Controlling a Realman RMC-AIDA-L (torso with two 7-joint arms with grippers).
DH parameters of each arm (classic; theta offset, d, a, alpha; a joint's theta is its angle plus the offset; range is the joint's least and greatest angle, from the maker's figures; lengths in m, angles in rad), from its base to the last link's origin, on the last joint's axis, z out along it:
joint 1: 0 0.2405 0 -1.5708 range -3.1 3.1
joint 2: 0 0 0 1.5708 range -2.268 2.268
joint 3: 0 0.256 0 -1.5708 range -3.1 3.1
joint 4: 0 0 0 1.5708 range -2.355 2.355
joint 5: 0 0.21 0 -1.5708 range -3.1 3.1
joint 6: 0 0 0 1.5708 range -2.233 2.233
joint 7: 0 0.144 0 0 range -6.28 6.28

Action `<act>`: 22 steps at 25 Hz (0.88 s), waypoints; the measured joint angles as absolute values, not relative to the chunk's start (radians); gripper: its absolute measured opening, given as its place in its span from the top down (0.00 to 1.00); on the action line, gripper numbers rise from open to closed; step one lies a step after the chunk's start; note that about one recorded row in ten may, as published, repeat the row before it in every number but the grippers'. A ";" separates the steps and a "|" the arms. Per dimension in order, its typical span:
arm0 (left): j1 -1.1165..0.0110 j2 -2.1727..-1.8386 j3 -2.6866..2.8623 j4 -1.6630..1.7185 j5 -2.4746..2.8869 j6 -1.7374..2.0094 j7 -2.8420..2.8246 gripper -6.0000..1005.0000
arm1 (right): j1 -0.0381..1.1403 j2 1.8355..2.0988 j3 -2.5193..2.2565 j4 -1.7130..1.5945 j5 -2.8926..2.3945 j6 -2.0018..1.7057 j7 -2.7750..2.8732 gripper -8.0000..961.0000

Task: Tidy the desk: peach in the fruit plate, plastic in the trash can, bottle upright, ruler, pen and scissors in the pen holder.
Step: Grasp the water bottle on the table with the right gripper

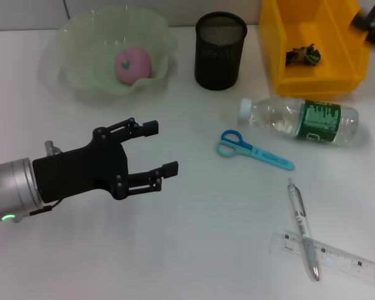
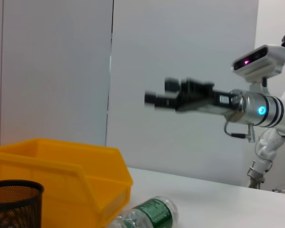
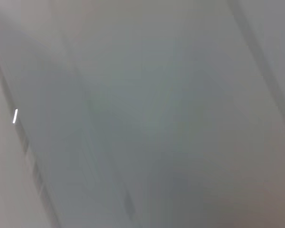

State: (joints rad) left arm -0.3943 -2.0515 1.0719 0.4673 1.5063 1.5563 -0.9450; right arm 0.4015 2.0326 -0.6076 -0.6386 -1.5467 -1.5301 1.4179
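Looking decent so far: peach [image 1: 132, 64] sits in the fruit plate [image 1: 75, 44] and plastic [image 1: 302, 55] in the trash can [image 1: 344, 56]. I've still got the bottle [image 1: 300, 119] lying down, plus scissors [image 1: 253, 149], pen [image 1: 302, 226] and ruler [image 1: 356, 262] loose on the desk [image 1: 194, 250], pen holder [image 1: 220, 50] looking empty. Left gripper [image 1: 161, 150] hovers empty, fingers wide; right gripper [image 2: 156, 95] is raised, can't tell its fingers.

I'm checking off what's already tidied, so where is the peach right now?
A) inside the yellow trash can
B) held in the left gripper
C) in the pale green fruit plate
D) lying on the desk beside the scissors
C: the pink peach sits inside the wavy-rimmed fruit plate, while the left gripper is open and holds nothing, over the desk.
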 joint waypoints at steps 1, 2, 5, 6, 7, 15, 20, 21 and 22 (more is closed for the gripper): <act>-0.394 -2.051 1.075 0.467 1.506 1.557 -0.945 0.25 | 0.408 2.029 -0.605 -0.660 -1.601 -1.534 1.450 0.20; -0.394 -2.051 1.079 0.467 1.506 1.557 -0.945 0.25 | 0.420 2.021 -0.604 -0.684 -1.678 -1.542 1.490 0.19; -0.389 -2.050 1.080 0.466 1.506 1.557 -0.945 0.25 | 0.448 2.007 -0.604 -0.754 -1.848 -1.573 1.587 0.17; -0.387 -2.050 1.079 0.466 1.506 1.557 -0.945 0.25 | 0.457 2.003 -0.604 -0.774 -1.895 -1.587 1.613 0.16; -0.386 -2.050 1.078 0.466 1.506 1.557 -0.945 0.25 | 0.468 1.998 -0.604 -0.799 -1.943 -1.604 1.639 0.15; -0.380 -2.049 1.079 0.466 1.506 1.556 -0.945 0.26 | 0.593 1.968 -0.613 -0.941 -2.261 -1.674 1.820 0.15; -0.374 -2.051 1.073 0.466 1.506 1.555 -0.945 0.26 | 0.693 1.956 -0.623 -0.965 -2.462 -1.674 1.880 0.15; -0.373 -2.053 1.072 0.466 1.506 1.556 -0.945 0.26 | 0.711 1.955 -0.638 -0.967 -2.497 -1.672 1.891 0.15; -0.372 -2.054 1.071 0.466 1.506 1.556 -0.945 0.26 | 0.722 1.955 -0.656 -0.968 -2.518 -1.667 1.898 0.15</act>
State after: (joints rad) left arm -0.3720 -2.0535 1.0712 0.4662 1.5063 1.5564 -0.9449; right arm 0.7220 1.9549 -0.6565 -0.9680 -2.5185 -1.6667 1.8980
